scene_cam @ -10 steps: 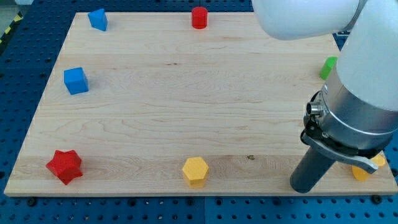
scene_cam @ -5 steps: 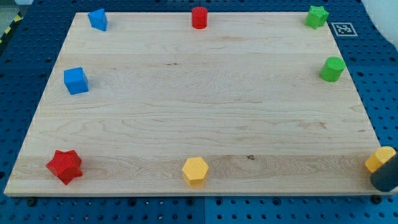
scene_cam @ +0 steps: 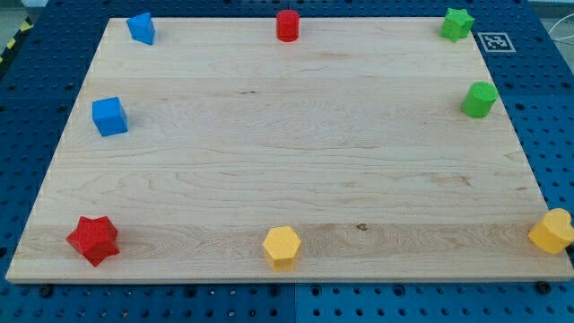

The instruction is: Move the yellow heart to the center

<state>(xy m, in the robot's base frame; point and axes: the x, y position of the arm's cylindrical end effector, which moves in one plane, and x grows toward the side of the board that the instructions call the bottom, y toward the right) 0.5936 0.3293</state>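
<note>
Blocks sit spread around the edges of the wooden table (scene_cam: 287,152), and my tip does not show anywhere in the view, so I cannot tell where my tool stands relative to them or what state it is in. The yellow heart (scene_cam: 552,231) lies at the view's bottom right corner, right at the table's edge and partly cut by the frame. A yellow hexagon (scene_cam: 282,246) rests near the bottom edge, about midway across, well apart from the heart. A red star (scene_cam: 92,240) is at the bottom left. Up the left side are a blue cube (scene_cam: 109,116) and, at the top left, another blue block (scene_cam: 141,27). A red cylinder (scene_cam: 287,25) stands at the top middle. A green star (scene_cam: 456,22) sits at the top right, with a green cylinder (scene_cam: 479,99) below it. A small printed marker (scene_cam: 495,41) lies just right of the green star.
</note>
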